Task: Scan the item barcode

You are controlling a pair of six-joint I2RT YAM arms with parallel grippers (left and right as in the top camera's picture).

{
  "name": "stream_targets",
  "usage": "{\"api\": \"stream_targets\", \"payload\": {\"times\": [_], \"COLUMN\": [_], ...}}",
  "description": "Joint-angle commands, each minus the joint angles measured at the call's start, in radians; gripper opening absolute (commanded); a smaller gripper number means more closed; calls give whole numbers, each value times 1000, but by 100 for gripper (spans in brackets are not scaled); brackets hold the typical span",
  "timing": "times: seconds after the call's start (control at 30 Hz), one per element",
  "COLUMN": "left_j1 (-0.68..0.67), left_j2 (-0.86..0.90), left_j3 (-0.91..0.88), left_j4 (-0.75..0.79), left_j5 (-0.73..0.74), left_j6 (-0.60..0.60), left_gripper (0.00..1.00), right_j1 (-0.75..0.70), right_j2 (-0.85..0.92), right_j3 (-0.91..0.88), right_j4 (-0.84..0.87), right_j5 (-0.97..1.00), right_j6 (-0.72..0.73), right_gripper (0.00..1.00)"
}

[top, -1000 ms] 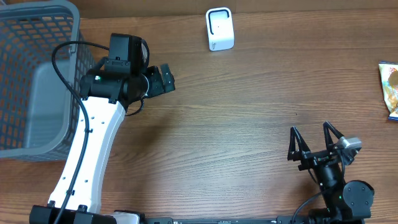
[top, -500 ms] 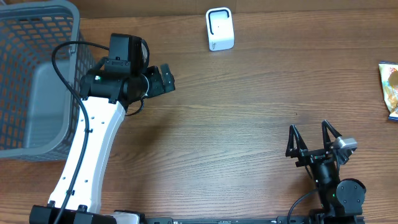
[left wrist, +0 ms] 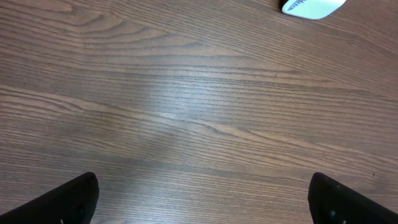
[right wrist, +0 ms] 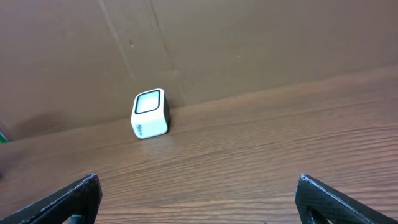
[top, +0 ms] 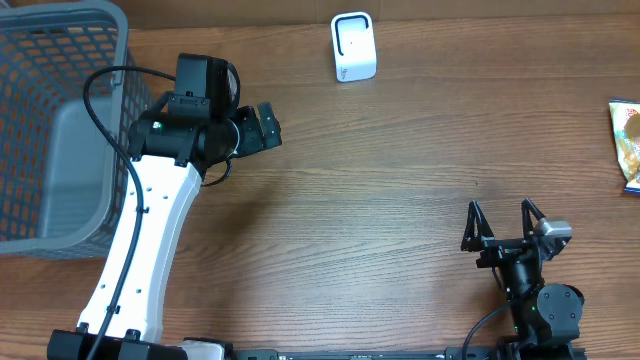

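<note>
So the snack packet (top: 627, 145) with the barcode is way over at the right edge of the table (top: 400, 200), only partly in the overhead shot. It looks yellow and blue, and it's lying flat well apart from both arms. The little white scanner (top: 353, 47) stands upright at the back edge of the table, roughly in the middle, with its dark-rimmed window facing up and forward. The left claw (top: 267, 125) is out over the wood to the left of the scanner and nearer the front, just right of the grey mesh basket (top: 50, 60) that fills the far left corner. In its wrist view the two black fingers (left wrist: 68, 199) sit at the bottom corners, spread wide over bare wood, so it's open, with just a sliver of the scanner poking in at the top right. The right claw (top: 500, 215) is down near the front edge on the right, pointing toward the back. It's also wide open and gripping nothing. Its wrist camera looks across the table at the scanner, which stands against a brown board (right wrist: 249, 43).
</note>
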Motion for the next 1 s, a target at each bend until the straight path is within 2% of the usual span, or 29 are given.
{"api": "stream_targets", "payload": {"times": [0.0, 0.17, 0.97], "left_j1": [-2, -2, -2], "left_j2": [3, 3, 3], "left_j3": [3, 3, 3], "left_j4": [2, 2, 2], "left_j5": [-9, -9, -9], "left_j6": [15, 15, 15], "left_gripper": [100, 100, 100], "right_j1": [4, 4, -2], "right_j2": [-12, -12, -12], "right_j3": [-10, -10, -10], "right_j4": [3, 3, 5], "right_j5": [17, 20, 6], "right_j6": [-67, -165, -115], "right_gripper": [100, 100, 100]}}
